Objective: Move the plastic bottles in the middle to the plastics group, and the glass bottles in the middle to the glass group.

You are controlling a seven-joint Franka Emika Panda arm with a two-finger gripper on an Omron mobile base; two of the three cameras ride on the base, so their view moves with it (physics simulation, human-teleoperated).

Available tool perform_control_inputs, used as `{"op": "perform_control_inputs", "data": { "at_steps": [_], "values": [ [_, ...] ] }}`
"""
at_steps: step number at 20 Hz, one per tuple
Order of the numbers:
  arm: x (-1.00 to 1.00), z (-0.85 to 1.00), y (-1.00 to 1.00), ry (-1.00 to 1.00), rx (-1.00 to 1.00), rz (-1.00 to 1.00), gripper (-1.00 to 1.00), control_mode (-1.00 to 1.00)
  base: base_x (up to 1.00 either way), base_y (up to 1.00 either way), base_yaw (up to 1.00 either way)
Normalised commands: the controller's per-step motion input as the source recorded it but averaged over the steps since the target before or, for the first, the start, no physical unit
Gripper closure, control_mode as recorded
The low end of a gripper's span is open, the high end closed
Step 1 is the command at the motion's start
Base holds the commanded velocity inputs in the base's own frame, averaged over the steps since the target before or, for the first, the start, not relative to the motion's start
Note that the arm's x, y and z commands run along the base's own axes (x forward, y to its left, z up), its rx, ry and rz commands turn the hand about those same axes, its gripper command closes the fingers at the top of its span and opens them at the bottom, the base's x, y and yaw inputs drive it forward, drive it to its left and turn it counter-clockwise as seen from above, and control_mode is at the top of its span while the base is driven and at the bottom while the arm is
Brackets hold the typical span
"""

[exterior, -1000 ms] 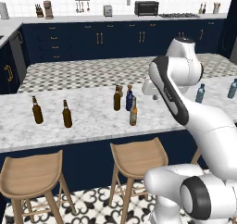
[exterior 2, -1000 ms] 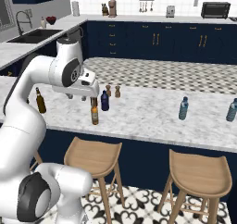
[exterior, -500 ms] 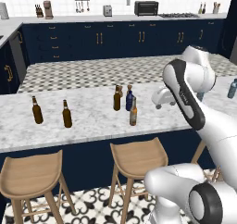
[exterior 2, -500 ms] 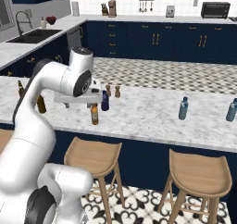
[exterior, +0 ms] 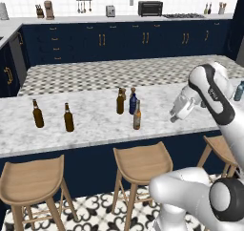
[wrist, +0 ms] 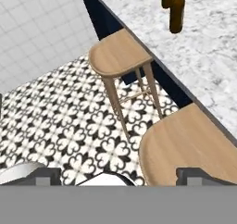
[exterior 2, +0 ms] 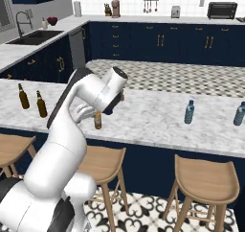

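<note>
Gripper (wrist: 118, 172) tips sit wide apart in my hand view, holding nothing, above a wooden stool (wrist: 187, 146) and patterned floor (wrist: 69, 126). On the marble counter (exterior: 95, 125) I see the amber bottle (exterior: 137, 115), dark brown bottle (exterior: 120, 101) and navy bottle (exterior: 133, 102) clustered left of the hand. 2 beer bottles (exterior: 69, 118) stand far left; 2 teal bottles (exterior 2: 190, 112) far right.

Right base view: arm covers most of the middle cluster; amber bottle (exterior 2: 97, 120) shows its lower body only, neck hidden behind the wrist. Navy bottle (exterior: 133, 103) partly behind amber bottle's neck in left base view; cap too small to read. Teal bottle (exterior 2: 239, 114) clipped by right edge. Hand view: two brown bottles (wrist: 176, 11) cut off at top edge. Gripper (exterior: 173, 116) jaw state open.
</note>
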Motion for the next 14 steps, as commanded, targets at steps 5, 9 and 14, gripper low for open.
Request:
{"op": "perform_control_inputs", "data": {
  "at_steps": [5, 9, 14],
  "values": [
    [0.17, -0.34, -0.11, -0.49, 0.17, 0.29, -1.00, -1.00, 0.00, 0.00, 0.00],
    [0.14, -0.31, -0.02, -0.60, 0.23, 0.06, -1.00, -1.00, 0.00, 0.00, 0.00],
    [0.37, -0.22, 0.12, -0.42, 0.26, -0.02, -1.00, -1.00, 0.00, 0.00, 0.00]
  ]
}}
